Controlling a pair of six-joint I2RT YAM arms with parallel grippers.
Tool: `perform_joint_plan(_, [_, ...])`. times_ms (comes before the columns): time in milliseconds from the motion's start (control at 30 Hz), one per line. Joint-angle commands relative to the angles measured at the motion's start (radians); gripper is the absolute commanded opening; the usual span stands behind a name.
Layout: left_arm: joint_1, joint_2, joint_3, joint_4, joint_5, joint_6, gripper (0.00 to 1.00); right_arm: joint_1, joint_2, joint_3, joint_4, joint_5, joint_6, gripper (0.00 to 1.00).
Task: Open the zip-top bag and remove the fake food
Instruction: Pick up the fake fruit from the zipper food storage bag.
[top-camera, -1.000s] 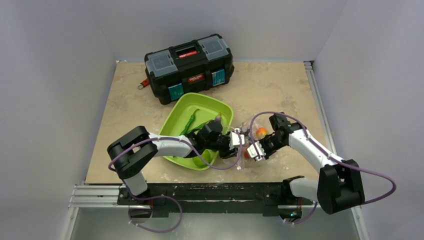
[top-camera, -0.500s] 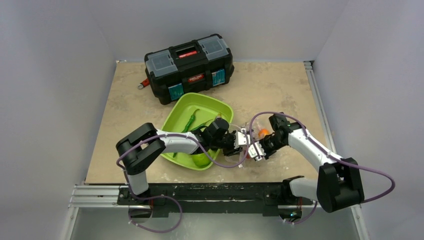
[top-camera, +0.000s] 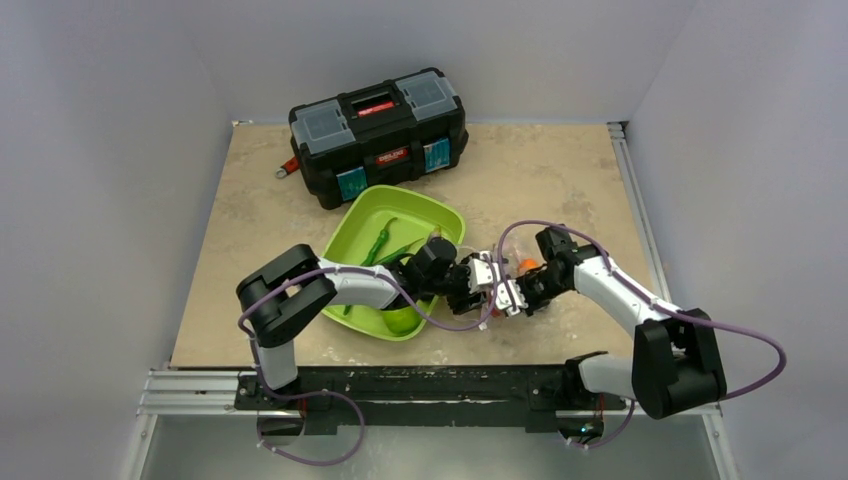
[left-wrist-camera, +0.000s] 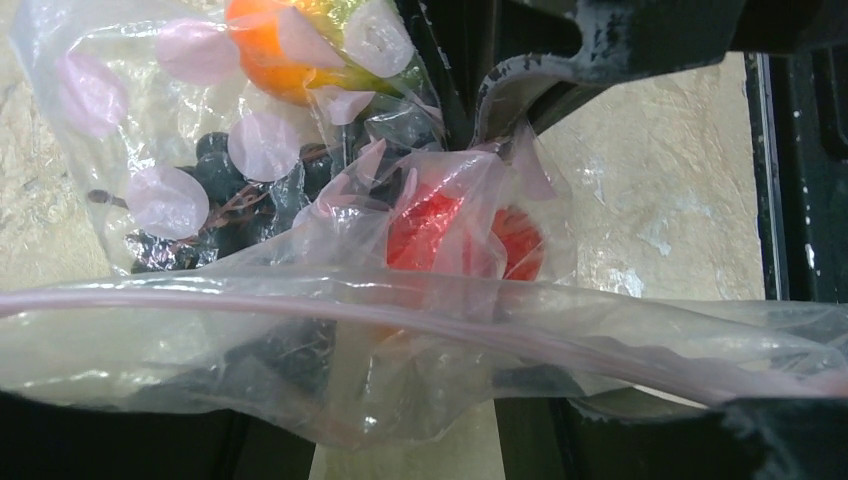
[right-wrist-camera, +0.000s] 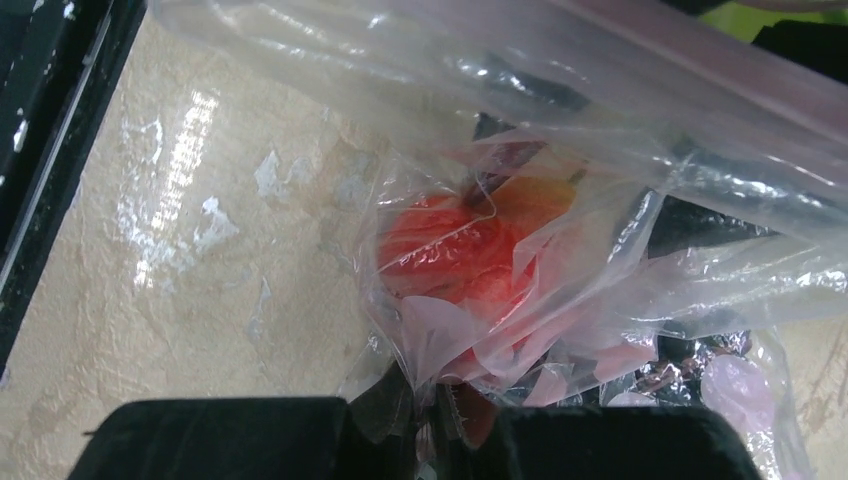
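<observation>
The clear zip-top bag (top-camera: 497, 272) lies on the table right of the green tray, between both grippers. In the left wrist view its pink zip strip (left-wrist-camera: 300, 305) runs across the frame. Behind it are a red strawberry (left-wrist-camera: 440, 230), dark berries (left-wrist-camera: 225, 185) and an orange fruit (left-wrist-camera: 265, 45). My left gripper (top-camera: 482, 284) is at the bag's mouth, its jaws apart with film draped across them (left-wrist-camera: 405, 440). My right gripper (top-camera: 511, 297) is shut on a fold of the bag's film (right-wrist-camera: 480, 415), next to the strawberry (right-wrist-camera: 450, 250).
The lime-green tray (top-camera: 415, 212) holds green chili peppers (top-camera: 383, 240) and a green lime (top-camera: 400, 320). A black toolbox (top-camera: 378, 135) stands at the back. The table's black front rail (top-camera: 400, 385) is just below the grippers.
My left arm has moved slightly to the right. My right gripper has barely moved.
</observation>
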Motion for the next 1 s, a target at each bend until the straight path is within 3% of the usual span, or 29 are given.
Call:
perform_joint_plan(0, [-0.060,0.003,-0.051,0.116,0.053,0.046,0.59,0.006,0.025,0.028,0.207,-0.050,0.325,0.08])
perform_joint_plan(167, [-0.069,-0.014,-0.088,0.142,0.060,0.049,0.64,0.007,0.043,0.036,0.294,-0.034,0.474,0.09])
perform_joint_plan(500, [-0.083,-0.044,-0.104,0.146,0.090,0.061,0.65,-0.055,0.030,0.072,0.413,0.039,0.708,0.08])
perform_joint_plan(700, [-0.083,-0.035,-0.109,0.166,0.087,0.062,0.65,-0.123,0.006,0.080,0.385,-0.021,0.698,0.23])
perform_joint_plan(900, [-0.054,-0.042,-0.145,0.273,0.093,0.012,0.65,-0.145,-0.043,0.059,0.167,-0.139,0.386,0.50])
perform_joint_plan(967, [-0.045,-0.054,-0.158,0.307,0.106,-0.009,0.66,-0.146,-0.051,0.056,0.143,-0.149,0.343,0.55])
